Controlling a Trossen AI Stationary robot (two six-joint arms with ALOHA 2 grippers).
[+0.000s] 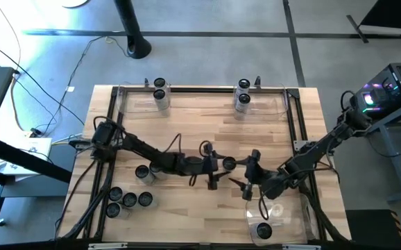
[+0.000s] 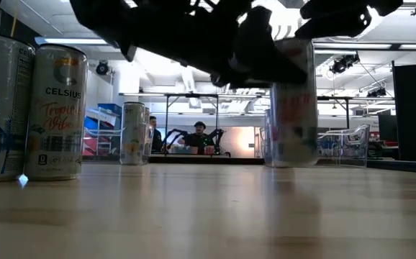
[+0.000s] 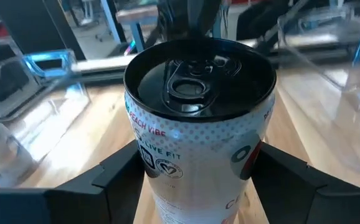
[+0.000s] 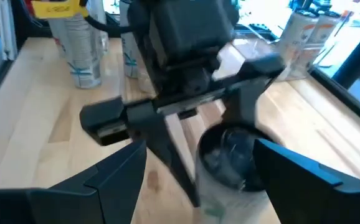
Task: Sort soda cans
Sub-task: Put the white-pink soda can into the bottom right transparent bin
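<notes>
A white soda can (image 3: 198, 143) with a dark top and the print "PEACH VIBE" stands upright between the fingers of my left gripper (image 3: 198, 186). This is near the table's middle (image 1: 228, 163), and the gripper is shut on the can. My right gripper (image 4: 198, 180) comes from the table's right (image 1: 248, 175) and faces the same can (image 4: 230, 158). It is open, with the can not yet between its fingers; I cannot tell whether it touches. Several other cans (image 1: 128, 198) stand on their bases at the near left. My left gripper pinches the can's side wall (image 3: 144, 163), a little below the top rim, between its two fingers (image 3: 108, 183). The fingers come roughly level from the table's left. The can stays upright, and in the low view its base (image 2: 288, 162) seems a little clear of the table.
Two cans (image 1: 160, 94) stand by the far left clear bin (image 1: 134, 104) and two more (image 1: 242, 97) by the far right bin (image 1: 273, 104). A clear bin (image 1: 291, 212) at the near right holds one can (image 1: 263, 230). People sit in the room behind (image 2: 199, 137).
</notes>
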